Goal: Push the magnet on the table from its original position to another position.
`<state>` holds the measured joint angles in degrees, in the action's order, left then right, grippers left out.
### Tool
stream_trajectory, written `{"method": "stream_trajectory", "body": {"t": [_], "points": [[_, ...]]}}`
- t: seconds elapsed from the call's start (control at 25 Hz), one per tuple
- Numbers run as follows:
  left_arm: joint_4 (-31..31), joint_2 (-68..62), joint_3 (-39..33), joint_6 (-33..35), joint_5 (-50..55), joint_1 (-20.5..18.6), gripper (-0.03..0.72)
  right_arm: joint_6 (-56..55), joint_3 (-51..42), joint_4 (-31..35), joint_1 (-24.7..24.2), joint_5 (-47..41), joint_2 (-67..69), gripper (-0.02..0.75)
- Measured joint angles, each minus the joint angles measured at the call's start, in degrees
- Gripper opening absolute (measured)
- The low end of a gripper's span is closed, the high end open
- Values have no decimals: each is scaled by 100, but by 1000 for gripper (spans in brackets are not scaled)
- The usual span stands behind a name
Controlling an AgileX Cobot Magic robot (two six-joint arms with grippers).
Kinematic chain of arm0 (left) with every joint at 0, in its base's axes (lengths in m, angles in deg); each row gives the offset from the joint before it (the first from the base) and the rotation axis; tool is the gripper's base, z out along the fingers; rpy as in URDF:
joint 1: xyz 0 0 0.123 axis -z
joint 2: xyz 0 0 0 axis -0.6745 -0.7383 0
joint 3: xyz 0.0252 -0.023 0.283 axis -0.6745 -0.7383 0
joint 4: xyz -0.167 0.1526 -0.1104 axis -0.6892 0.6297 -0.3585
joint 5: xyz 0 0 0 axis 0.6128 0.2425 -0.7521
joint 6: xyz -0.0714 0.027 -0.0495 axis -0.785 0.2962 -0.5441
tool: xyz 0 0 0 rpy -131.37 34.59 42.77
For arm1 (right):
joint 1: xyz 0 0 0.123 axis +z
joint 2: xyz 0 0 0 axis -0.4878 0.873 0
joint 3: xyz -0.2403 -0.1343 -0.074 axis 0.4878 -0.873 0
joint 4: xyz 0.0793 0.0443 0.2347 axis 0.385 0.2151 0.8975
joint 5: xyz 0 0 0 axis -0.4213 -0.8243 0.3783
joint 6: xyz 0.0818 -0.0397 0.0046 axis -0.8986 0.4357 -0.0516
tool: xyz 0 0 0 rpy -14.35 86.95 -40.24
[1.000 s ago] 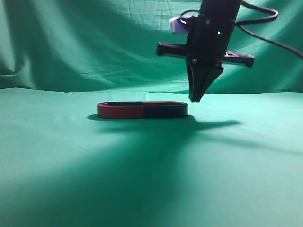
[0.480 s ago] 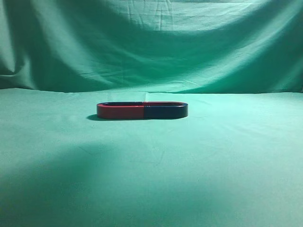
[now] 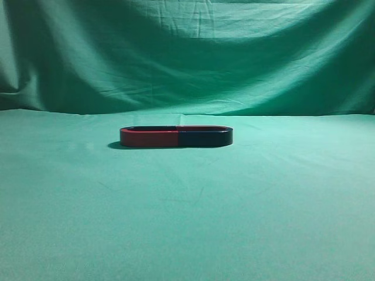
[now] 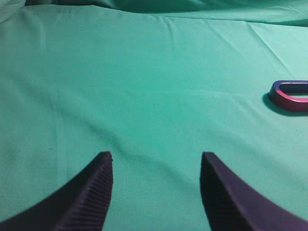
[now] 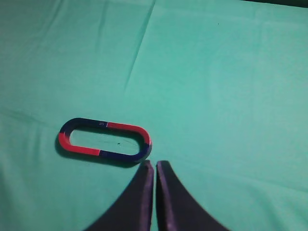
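The magnet [image 3: 205,137], half red and half dark navy, lies on the table [image 3: 187,228], end to end with a same-sized magnet of the same colours, so the two form a flat oval. In the right wrist view the magnet [image 5: 144,144] is the oval's right half and the other magnet [image 5: 72,147] its left half. My right gripper [image 5: 154,164] is shut and empty, its tips high above the table. My left gripper [image 4: 156,156] is open and empty over bare cloth, far from the oval. Neither gripper shows in the exterior view.
A draped green backdrop [image 3: 187,58] hangs behind the table. In the left wrist view the oval's rounded end [image 4: 288,96] shows at the right edge. Green cloth [image 4: 144,86] lies all round the magnets.
The right arm that stood over the magnet's right end a second ago has left the exterior view, and its shadow is gone. The magnets have not moved.
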<state>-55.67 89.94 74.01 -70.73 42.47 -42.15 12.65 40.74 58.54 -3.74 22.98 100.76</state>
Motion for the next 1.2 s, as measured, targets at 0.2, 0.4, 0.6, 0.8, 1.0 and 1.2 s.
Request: {"method": "stream_trajectory", "body": {"t": [0.2, 0.4, 0.6, 0.8, 1.0, 1.2], "points": [[0, 0, 0, 0, 0, 0, 372, -9, -1476, 0, 0, 982, -1108, 0], [0, 0, 0, 0, 0, 0, 372, -9, -2966, -12, 0, 2032, -2173, 0], [0, 0, 0, 0, 0, 0, 372, -117, -4216, -12, 0, 3160, -3032, 0], [0, 0, 0, 0, 0, 0, 372, -142, -5011, 35, 0, 3759, -3718, 0], [0, 0, 0, 0, 0, 0, 372, 12, -5252, -249, 0, 3776, -4076, 0], [0, 0, 0, 0, 0, 0, 372, 48, -5252, -443, 0, 3727, -4156, 0]]}}
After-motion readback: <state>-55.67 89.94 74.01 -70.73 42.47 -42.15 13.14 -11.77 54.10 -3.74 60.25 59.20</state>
